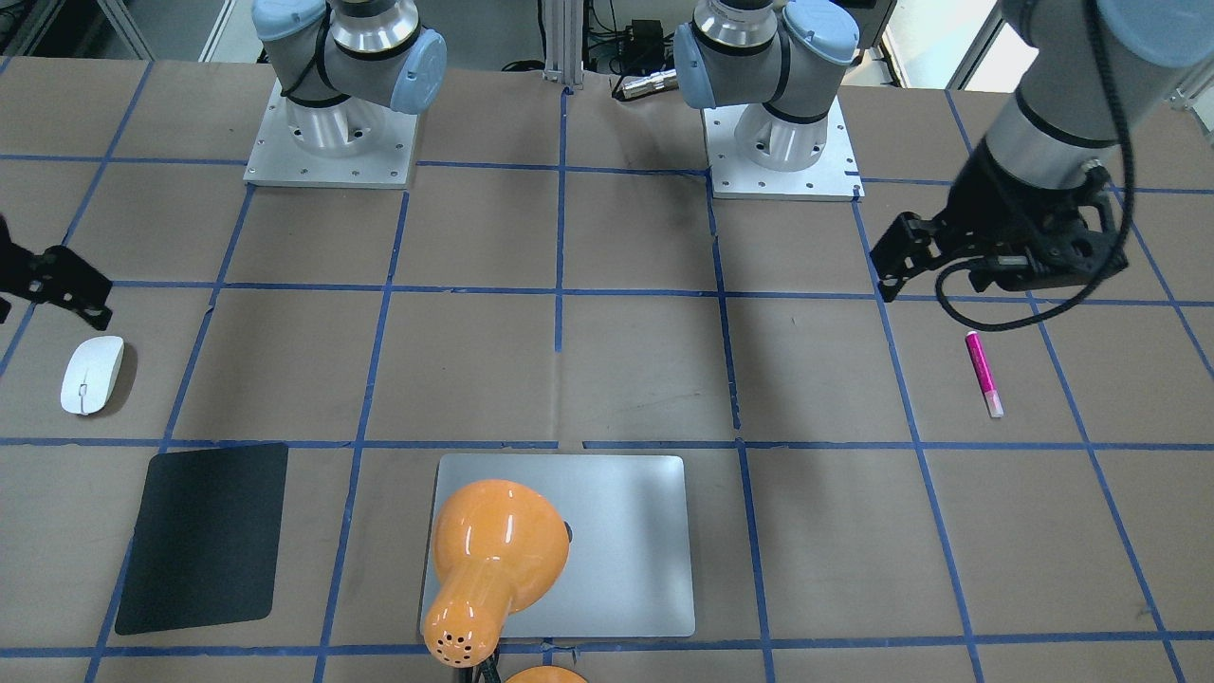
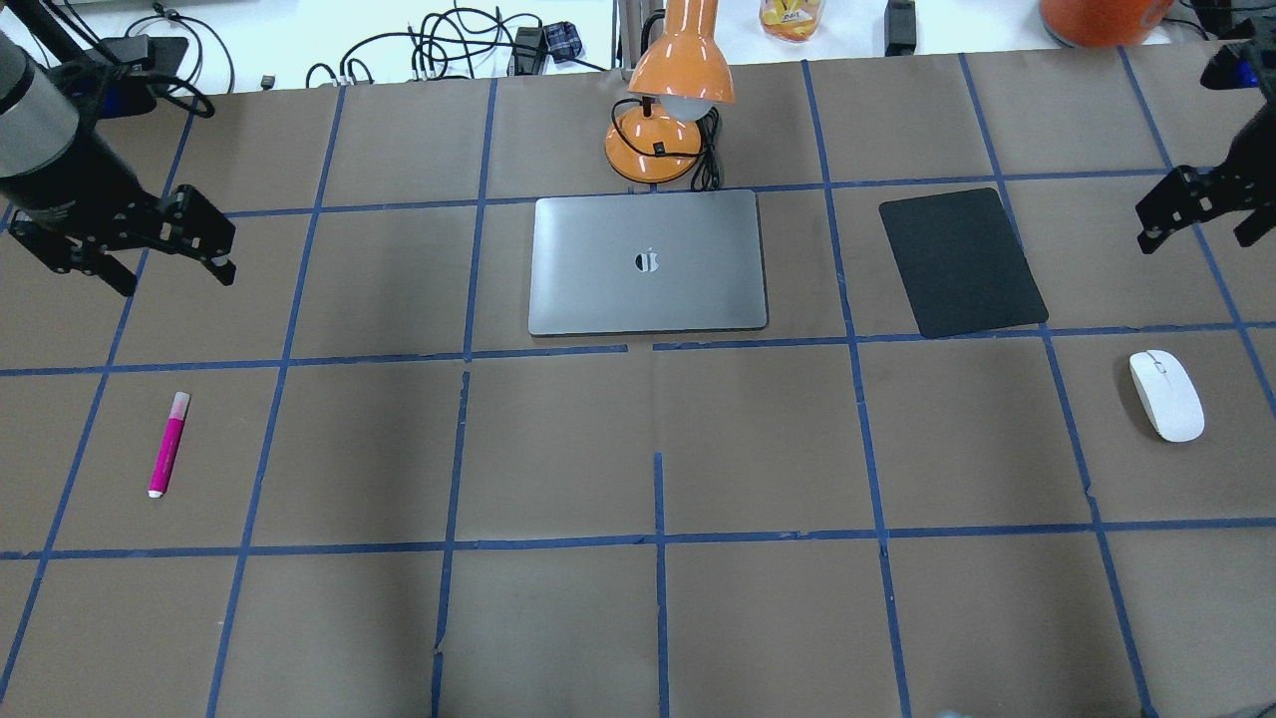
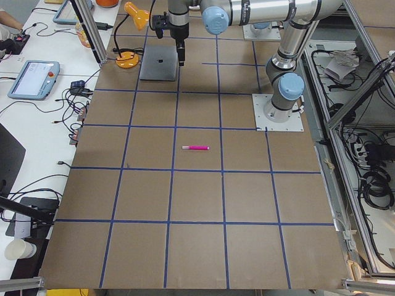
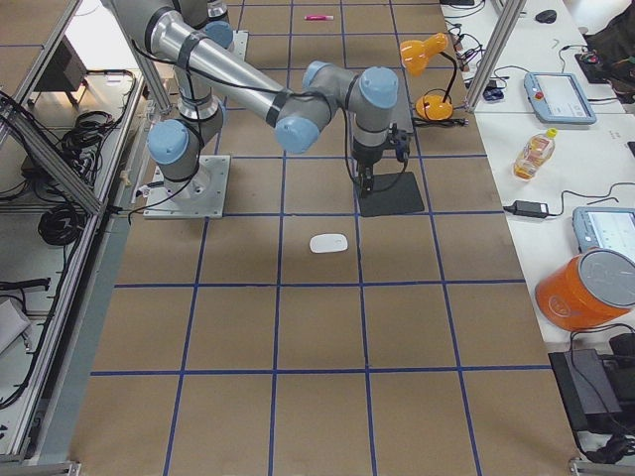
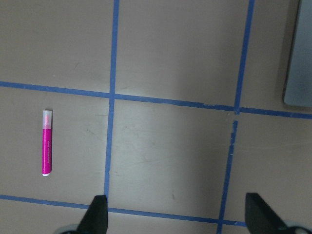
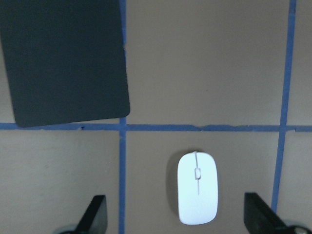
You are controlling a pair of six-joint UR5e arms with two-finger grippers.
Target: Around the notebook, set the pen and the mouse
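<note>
Nothing is picked up yet, so I judge the step in hand is the first reach. The left gripper [image 5: 178, 217] hangs released above the table [image 2: 658, 618], its jaws wide apart and empty. The right gripper [image 2: 1196, 221] is the same.

The pen [image 2: 167, 445] lies flat near the table's left end, well apart from the notebook [image 2: 648, 261]. The notebook sits at the middle of the far edge, just in front of the orange desk lamp [image 2: 678, 90]. The mouse [image 2: 1166, 395] lies near the right end, beside the black mat [image 2: 962, 261].

In the left wrist view the pen is far to one side, but its length already runs across the closing line of the jaws. The arm probably needs only to shift sideways, not to turn. It should then go down until the fingertips almost touch the paper and close on the middle of the magenta body. The pen is slim and may roll.

The mouse shows between the right fingers, a little off centre. It is smooth and low, so a grip low on its long sides seems safest.
</note>
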